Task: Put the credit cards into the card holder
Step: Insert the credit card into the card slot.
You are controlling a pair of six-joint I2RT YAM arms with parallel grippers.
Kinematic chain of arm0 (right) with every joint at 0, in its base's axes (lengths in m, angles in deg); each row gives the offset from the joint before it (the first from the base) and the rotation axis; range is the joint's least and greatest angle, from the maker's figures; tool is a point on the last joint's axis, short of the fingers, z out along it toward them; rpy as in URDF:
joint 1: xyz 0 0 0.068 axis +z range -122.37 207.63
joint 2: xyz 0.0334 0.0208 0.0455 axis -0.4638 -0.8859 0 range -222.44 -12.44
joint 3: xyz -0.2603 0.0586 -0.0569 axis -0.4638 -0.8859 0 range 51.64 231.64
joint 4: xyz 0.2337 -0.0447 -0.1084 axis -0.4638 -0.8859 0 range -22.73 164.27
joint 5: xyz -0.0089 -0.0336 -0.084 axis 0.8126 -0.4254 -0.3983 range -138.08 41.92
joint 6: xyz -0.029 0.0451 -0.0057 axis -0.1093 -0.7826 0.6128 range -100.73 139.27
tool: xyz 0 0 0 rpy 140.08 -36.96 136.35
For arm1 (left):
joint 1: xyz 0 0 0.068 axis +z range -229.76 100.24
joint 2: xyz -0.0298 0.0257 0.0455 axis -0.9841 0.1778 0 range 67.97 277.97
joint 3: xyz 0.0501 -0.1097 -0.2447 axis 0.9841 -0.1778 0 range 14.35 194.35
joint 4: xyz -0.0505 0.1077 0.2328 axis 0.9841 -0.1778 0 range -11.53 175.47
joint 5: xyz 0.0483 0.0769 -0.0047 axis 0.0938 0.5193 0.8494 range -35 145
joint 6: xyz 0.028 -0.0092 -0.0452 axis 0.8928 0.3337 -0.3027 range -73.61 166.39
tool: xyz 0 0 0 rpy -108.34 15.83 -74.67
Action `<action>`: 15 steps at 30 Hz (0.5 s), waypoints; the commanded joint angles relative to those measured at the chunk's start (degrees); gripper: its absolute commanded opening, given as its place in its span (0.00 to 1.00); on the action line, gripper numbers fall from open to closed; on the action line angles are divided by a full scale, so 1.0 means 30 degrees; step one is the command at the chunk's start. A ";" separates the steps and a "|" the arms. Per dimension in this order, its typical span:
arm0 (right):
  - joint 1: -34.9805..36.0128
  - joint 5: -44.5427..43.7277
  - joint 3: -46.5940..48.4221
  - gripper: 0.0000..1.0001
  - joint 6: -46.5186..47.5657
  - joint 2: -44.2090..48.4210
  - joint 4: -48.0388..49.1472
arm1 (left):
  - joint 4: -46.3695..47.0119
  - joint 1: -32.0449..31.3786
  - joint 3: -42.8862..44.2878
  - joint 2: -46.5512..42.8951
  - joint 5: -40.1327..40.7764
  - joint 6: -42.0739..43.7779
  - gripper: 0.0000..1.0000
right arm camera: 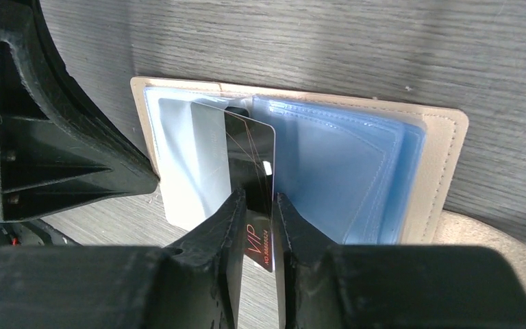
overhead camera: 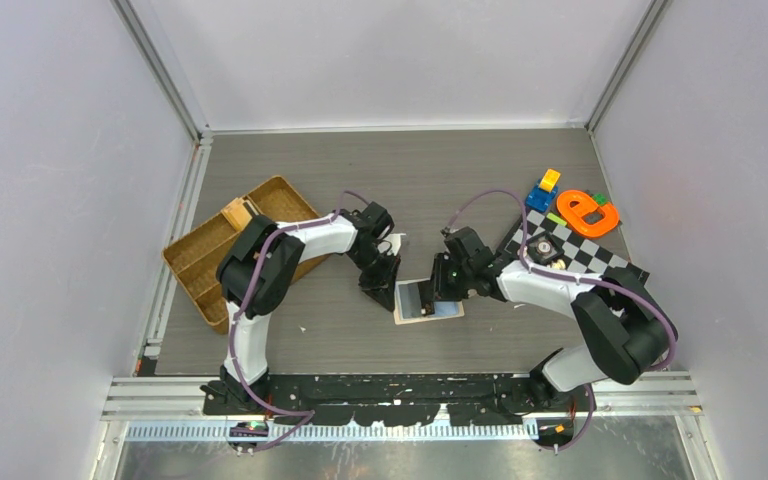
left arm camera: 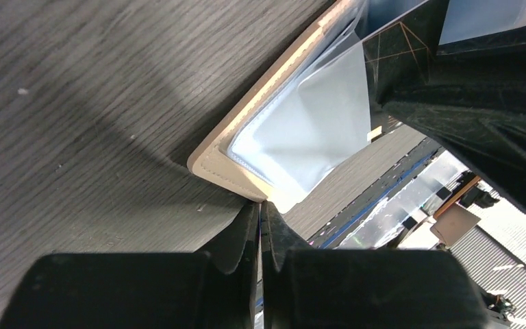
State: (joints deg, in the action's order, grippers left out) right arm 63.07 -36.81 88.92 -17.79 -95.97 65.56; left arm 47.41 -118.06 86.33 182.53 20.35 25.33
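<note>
— What is nearest your cameras?

— My right gripper (right arm camera: pixel 255 199). It is open around the dark card (right arm camera: pixel 250 147), with the VIP print sitting between its fingers. My open fingers are at the card's near end so the far end is free to lead into a pocket.

— And the left?

— My left gripper (left arm camera: pixel 261 205) has its fingers pressed together, tips touching a corner of the card holder (right arm camera: pixel 445 137). I judge it is there to pin the holder so it does not slide when the card pushes in. Whether it pinches any of the material, I cannot tell.

— Where does the holder lie?

— Open and flat on the table (overhead camera: pixel 410 170), between my two arms, pockets up. The dark card's far end lies over the middle fold, just beside the blue sleeves (right arm camera: pixel 342 171). A grey card (right arm camera: pixel 192 151) lies on the half toward the left gripper. I cannot tell if it is inside a sleeve.

— How far along?

— Mid-insertion, I'd say. The dark card is not seated, and it needs to go in flat or it may catch a sleeve mouth.

— Anything further off?

— The wicker tray (overhead camera: pixel 200 260) beyond my left arm, and toy blocks (overhead camera: pixel 545 190) by a chequered mat (overhead camera: pixel 585 250) at the far right, all well apart from the work.
</note>
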 commanded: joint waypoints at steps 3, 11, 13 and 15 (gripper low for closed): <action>0.1157 -0.0414 0.0333 0.30 -0.0565 -0.0633 -0.0144 | 0.1377 -0.0331 -0.0546 0.1009 0.0837 -0.0241 0.04; 0.1930 -0.0814 0.0601 0.38 -0.1094 -0.0607 0.0547 | 0.1592 -0.0332 -0.0633 0.0815 0.0742 -0.0348 0.03; 0.2058 -0.0882 0.0739 0.39 -0.1068 -0.0723 0.0559 | 0.1620 -0.0350 -0.0617 0.0770 0.0778 -0.0343 0.03; 0.2247 -0.0848 0.0855 0.39 -0.0927 -0.0942 0.0635 | 0.1643 -0.0343 -0.0616 0.0725 0.0851 -0.0333 0.02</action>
State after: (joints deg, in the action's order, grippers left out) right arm 67.58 -40.61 90.12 -19.71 -96.62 66.33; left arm 47.50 -118.06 85.79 182.75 19.15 24.00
